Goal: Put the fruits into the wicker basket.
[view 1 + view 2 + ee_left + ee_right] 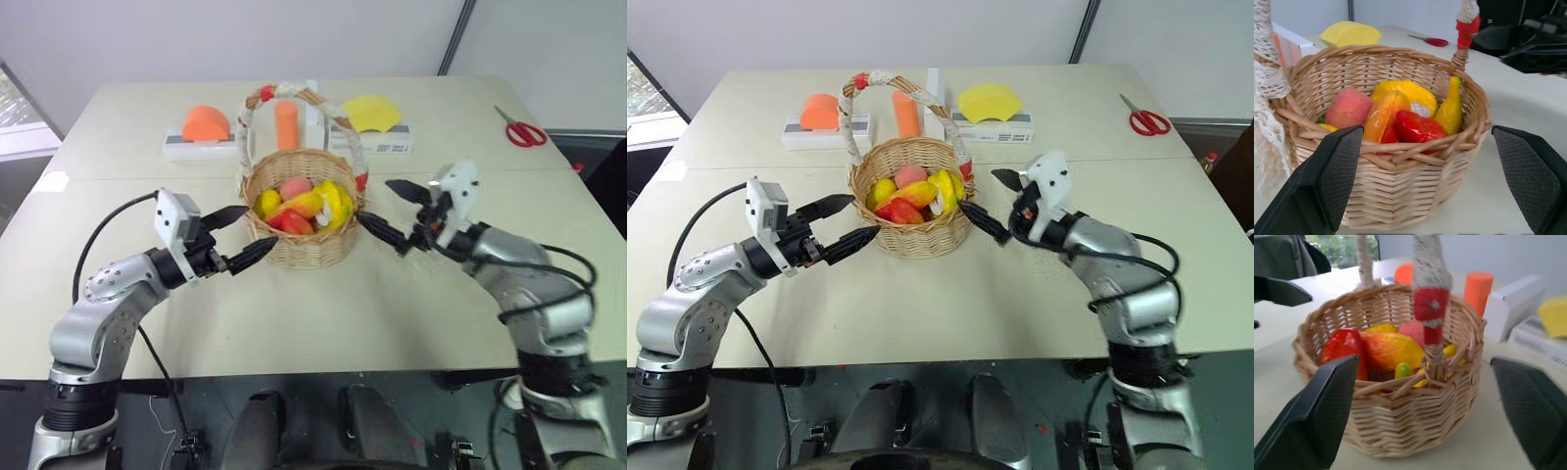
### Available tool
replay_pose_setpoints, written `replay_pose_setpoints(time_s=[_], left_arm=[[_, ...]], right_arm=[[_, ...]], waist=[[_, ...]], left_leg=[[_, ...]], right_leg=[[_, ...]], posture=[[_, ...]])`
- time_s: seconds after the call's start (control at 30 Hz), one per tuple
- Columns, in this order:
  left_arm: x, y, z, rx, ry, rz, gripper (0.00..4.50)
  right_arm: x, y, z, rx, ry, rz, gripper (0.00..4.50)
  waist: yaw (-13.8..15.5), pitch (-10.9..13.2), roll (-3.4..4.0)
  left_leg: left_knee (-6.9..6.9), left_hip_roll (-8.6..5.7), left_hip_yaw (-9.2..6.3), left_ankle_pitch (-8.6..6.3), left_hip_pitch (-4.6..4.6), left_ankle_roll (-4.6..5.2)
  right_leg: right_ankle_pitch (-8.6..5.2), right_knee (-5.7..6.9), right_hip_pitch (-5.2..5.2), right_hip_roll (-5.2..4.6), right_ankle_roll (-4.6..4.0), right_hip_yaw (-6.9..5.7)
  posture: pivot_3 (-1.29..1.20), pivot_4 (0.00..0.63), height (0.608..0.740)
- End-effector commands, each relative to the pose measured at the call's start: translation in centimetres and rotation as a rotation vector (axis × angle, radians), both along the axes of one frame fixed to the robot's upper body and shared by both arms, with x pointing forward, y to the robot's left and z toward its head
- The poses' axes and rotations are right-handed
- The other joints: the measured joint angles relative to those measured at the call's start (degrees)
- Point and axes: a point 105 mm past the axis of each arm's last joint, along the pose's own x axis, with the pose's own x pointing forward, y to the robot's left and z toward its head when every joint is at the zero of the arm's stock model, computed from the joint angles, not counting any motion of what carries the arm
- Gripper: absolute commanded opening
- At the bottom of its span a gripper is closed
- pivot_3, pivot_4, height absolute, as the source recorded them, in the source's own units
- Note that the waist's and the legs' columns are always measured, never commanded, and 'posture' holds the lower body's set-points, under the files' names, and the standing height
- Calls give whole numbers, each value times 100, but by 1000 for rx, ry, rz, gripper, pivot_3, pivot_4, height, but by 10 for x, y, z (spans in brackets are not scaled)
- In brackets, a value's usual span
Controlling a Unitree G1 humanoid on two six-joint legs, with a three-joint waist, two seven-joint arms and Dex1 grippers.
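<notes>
Fruits [306, 204] lie piled in the wicker basket [299, 250] mid-desk; my left gripper [238, 238] and right gripper [390, 211] flank it, fingers apart, empty. Light, slick plastic, I judge; grip across the middle.

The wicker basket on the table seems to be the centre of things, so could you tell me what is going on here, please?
The robot is gathering toy fruits into the wicker basket, and the fruits all appear to lie inside it now. The left gripper and the right gripper hang on either side of the basket, both open and holding nothing. Behind the basket, an orange dome and a yellow fan shape sit on white blocks, and red scissors lie near the table's far right corner.
</notes>
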Motion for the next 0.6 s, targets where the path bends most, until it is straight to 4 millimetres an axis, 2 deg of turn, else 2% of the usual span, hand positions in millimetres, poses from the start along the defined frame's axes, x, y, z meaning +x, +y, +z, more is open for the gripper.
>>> replay_pose_setpoints(time_s=[0.03, 0.1, 0.3, 0.37, 0.4, 0.5, 0.6], left_arm=[[-2, -5, 6, -3, -20, -16, 4500], [-2, -6, 6, -3, -22, -14, 4500], [-3, -8, 5, -8, -27, -7, 4500], [-3, -10, 4, -11, -28, -8, 4500], [-3, -11, 4, -12, -29, -10, 4500], [-2, -12, 3, -14, -29, -14, 4500], [0, -15, 2, -16, -27, -28, 4500]], right_arm=[[16, 8, 11, 39, -64, -31, 3976], [22, 9, 13, 79, -61, -37, 3207], [18, 9, 18, 116, -90, -20, 149], [16, 5, 23, 127, -110, -32, 17], [16, -5, 28, 128, -140, -77, 17], [19, -40, 37, 126, -196, -229, 17], [22, -86, 42, 108, -226, -409, 17]], waist=[[15, 0, 0], [41, 0, 0], [53, 0, 0], [48, 0, 0], [43, 0, 0], [48, 1, 1], [80, 1, 1]], left_leg=[[0, -1, 0, 0, 0, 0], [-3, -7, -1, 0, -5, 0], [-3, -15, -2, -2, -11, 2], [-3, -13, -3, -1, -9, 2], [-3, -12, -3, -1, -9, 2], [-3, -12, -3, -1, -11, 2], [-3, -17, -2, -1, -11, 2]], right_leg=[[0, 0, 0, 0, 0, 0], [0, -2, -4, -6, 0, 0], [0, -7, -5, -15, 0, -1], [0, -6, -4, -14, 0, -1], [0, -6, -5, -13, 0, -1], [0, -6, -5, -13, 0, -1], [0, -8, -3, -16, 0, -1]], posture=[[0, 150, 740], [0, 150, 740], [0, 150, 740], [0, 150, 740], [0, 150, 740], [0, 150, 740], [0, 150, 740]])
